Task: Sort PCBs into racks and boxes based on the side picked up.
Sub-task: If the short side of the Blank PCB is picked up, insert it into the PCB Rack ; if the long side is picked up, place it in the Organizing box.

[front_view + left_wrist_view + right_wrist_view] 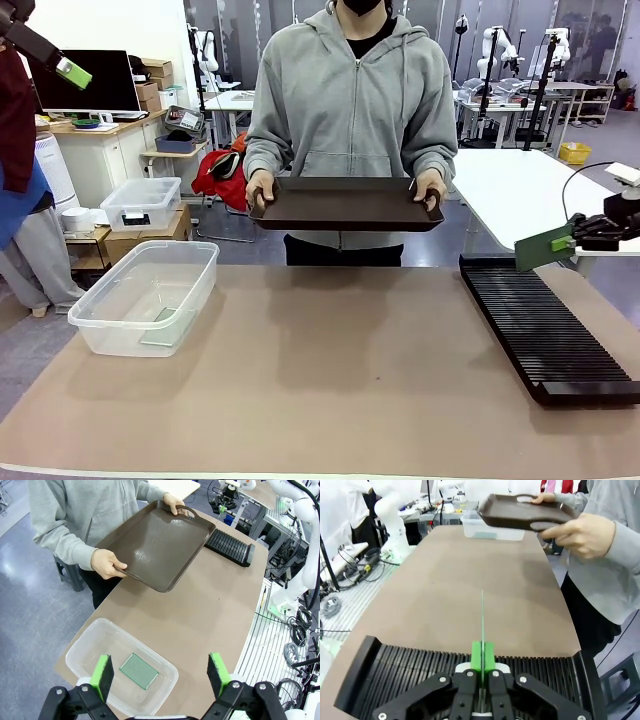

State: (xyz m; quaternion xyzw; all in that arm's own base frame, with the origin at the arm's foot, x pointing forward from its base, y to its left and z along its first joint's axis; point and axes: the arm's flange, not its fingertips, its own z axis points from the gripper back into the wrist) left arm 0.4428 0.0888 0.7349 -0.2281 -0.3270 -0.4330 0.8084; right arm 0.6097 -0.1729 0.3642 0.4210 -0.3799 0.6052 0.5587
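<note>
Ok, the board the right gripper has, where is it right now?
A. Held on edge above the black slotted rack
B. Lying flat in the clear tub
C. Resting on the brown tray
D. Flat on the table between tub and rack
A: the right gripper is shut on the PCB, which stands edge-on above the slots of the rack; the front view shows it held over the rack's far end.

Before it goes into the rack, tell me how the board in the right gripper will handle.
Probably stiff: the board juts straight from the right gripper without sagging. Likely light, being thin and held by one edge. It may twist if it catches the rack.
</note>
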